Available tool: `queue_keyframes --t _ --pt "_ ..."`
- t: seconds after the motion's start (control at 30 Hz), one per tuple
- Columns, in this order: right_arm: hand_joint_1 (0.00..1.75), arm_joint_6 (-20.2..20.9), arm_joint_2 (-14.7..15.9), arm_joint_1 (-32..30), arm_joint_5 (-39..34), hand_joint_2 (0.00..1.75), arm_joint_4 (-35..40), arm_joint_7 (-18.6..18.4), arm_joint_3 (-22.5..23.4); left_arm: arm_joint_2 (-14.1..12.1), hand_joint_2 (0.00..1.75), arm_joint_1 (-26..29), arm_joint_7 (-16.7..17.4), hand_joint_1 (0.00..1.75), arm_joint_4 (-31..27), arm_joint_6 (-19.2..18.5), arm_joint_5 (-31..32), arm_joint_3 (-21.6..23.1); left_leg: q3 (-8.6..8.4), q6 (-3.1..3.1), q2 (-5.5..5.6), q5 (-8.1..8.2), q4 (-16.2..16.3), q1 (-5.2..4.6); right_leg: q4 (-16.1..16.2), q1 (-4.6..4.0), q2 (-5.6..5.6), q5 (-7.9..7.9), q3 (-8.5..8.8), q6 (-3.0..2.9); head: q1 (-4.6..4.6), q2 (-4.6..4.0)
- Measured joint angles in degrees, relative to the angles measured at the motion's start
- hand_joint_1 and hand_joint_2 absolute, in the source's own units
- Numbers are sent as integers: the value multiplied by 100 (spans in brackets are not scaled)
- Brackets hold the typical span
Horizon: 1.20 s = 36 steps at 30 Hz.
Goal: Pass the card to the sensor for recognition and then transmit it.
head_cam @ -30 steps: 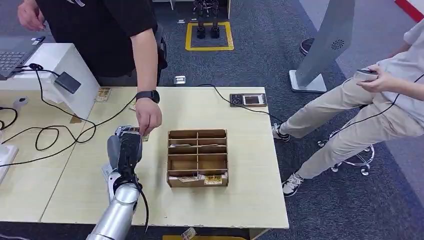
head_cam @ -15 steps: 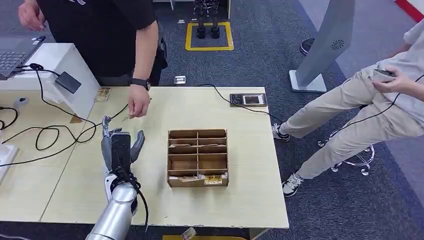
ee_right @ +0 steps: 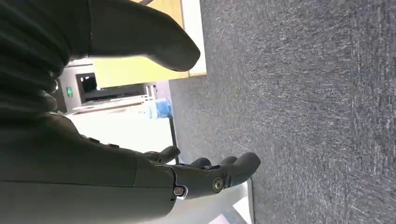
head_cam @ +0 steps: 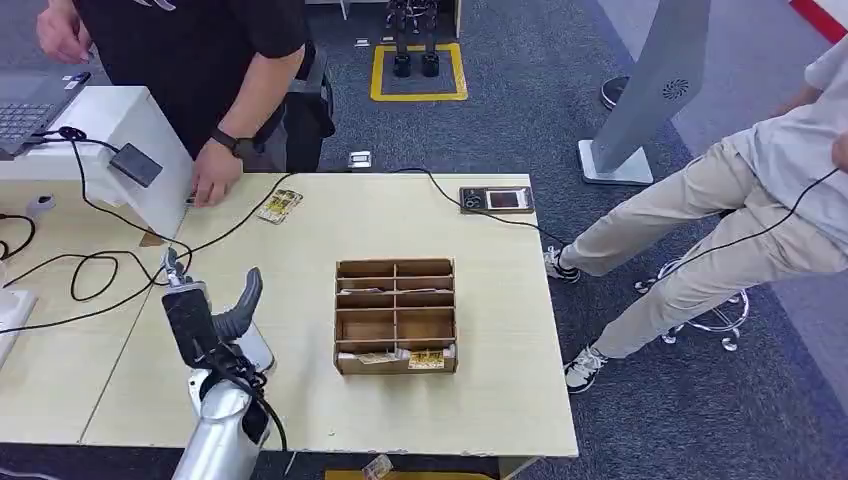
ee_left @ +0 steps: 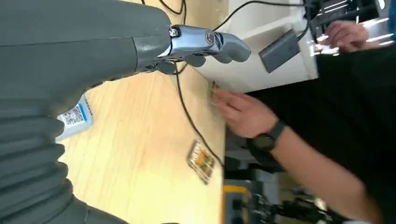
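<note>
A patterned card lies flat on the table's far left part, also seen in the left wrist view as the card. My left hand hovers above the table nearer to me, fingers spread and thumb out, holding nothing; its fingers point toward the white stand. The dark grey sensor is mounted on that white stand. A person's hand rests at the stand's foot, next to the sensor. My right hand hangs over grey carpet, open and empty.
A cardboard organiser with several compartments stands mid-table, cards in its front row. A phone sits at the far edge. Black cables loop across the left. A white device with a QR label lies below my left hand. A seated person is at the right.
The person took the card from my left hand, laid it on the table and moved their hand to the white stand. My left hand opened and drew back toward me.
</note>
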State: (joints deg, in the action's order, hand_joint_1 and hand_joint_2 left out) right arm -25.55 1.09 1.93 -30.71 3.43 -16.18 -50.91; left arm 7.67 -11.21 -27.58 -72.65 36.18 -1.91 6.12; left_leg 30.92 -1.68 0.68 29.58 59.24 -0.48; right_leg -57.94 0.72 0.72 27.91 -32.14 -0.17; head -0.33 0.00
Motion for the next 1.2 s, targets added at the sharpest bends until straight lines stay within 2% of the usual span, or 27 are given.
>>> queue_keyframes --t 0.1,0.23,0.3,0.47,0.63,0.73,0.77,0.87,1.0,1.03,1.2 --pt "0 7 -20 -2 -140 175 -51 92 -13 -50 175 451 -147 0 -773 -651 -439 127 3 0 0 1 0 0 0 0 1 1 -3 1 0 0" --pt "0 39 -52 -2 -365 175 -129 214 -55 -164 175 1029 -378 0 -1828 -1685 -705 409 5 -1 0 2 0 0 1 0 0 2 -5 1 0 0" --pt "0 57 -72 -2 -426 175 -156 243 -77 -203 175 1264 -444 0 -2233 -2042 -749 535 6 -2 1 2 0 0 2 0 0 2 -6 1 0 0" --pt "0 133 -105 2 -612 175 -214 337 -159 -380 175 1599 -628 0 -2795 -2672 -469 898 6 -2 1 2 0 0 1 0 -2 1 -5 1 0 0" --pt "0 138 -122 4 -656 175 -241 346 -207 -493 175 1729 -708 0 -3047 -2841 -380 1088 4 -1 2 1 0 0 1 0 -3 1 -5 0 0 0" --pt "0 219 -122 9 -715 175 -247 383 -269 -644 175 1741 -909 0 -3137 -3353 -7 1288 5 -1 2 0 0 0 1 0 -4 1 -4 1 0 0" --pt "0 227 -122 10 -724 175 -249 383 -291 -693 0 1740 -932 0 -3152 -3442 207 1369 4 -1 2 0 0 0 1 0 -3 1 -4 1 0 0" --pt "0 269 -122 16 -833 175 -265 381 -385 -844 0 1731 -899 0 -3145 -3408 979 1625 4 -1 2 1 0 0 1 0 -3 1 -5 1 0 0" --pt "0 321 -122 37 -975 175 -265 339 -549 -1025 0 1630 -669 0 -2981 -2982 1801 1981 5 -1 1 1 0 0 1 0 -3 1 -6 1 0 0" --pt "0 321 -122 40 -997 175 -265 337 -590 -1064 175 1597 -645 0 -2916 -2908 1894 2074 4 -1 0 1 0 0 1 0 -2 1 -6 1 0 0" --pt "0 323 -122 50 -1063 175 -267 321 -736 -1204 175 1467 -468 0 -2695 -2709 2215 2341 4 -1 1 1 0 0 1 0 -3 1 -6 1 0 0"
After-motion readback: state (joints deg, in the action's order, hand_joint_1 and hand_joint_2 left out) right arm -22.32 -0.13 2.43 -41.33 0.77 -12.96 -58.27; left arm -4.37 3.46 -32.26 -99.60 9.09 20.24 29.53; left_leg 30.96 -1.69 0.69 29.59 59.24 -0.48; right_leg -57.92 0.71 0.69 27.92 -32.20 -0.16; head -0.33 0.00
